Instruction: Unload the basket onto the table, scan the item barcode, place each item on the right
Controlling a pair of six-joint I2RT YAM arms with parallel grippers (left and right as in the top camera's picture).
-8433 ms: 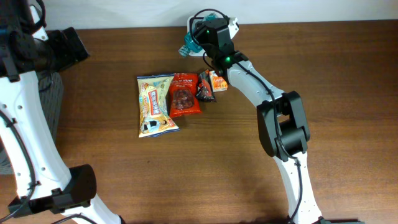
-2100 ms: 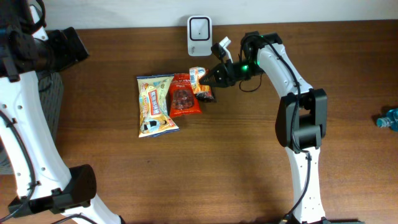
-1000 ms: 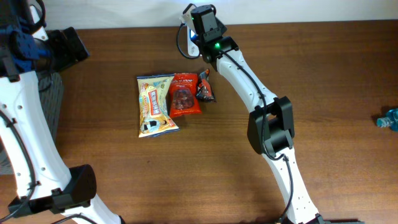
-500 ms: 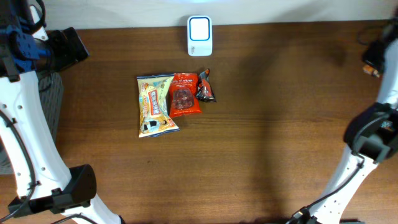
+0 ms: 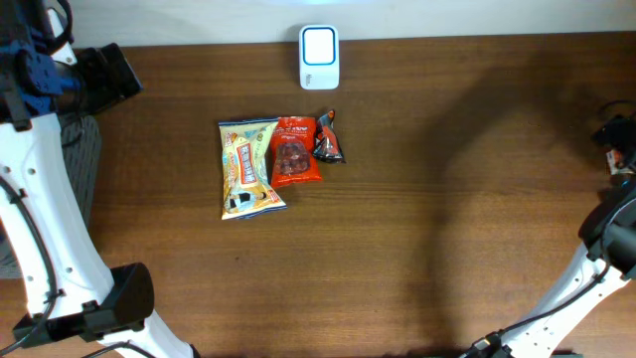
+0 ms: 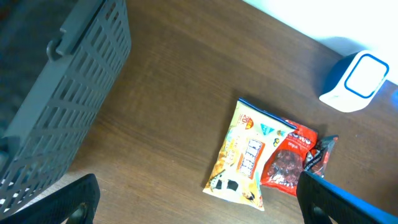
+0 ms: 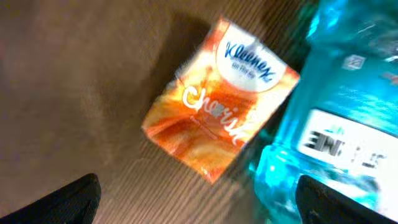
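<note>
You can read "Kleenex" in blue on the white oval at the top of the orange tissue pack (image 7: 217, 118), and white script across its middle that looks like "Cheris", with the end blurred. The white label on the blue bottle (image 7: 329, 93) beside it carries dark block letters, something like "ENE", too smeared to be sure. Print on the yellow snack bag (image 5: 246, 167) and red snack bag (image 5: 295, 151) is too small for you to read.

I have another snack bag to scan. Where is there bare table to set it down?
Bare table runs from the dark packet right to the right arm, and across the front below the yellow snack bag. Crowded: that bag, the red snack bag and the dark packet lie side by side below the scanner.
</note>
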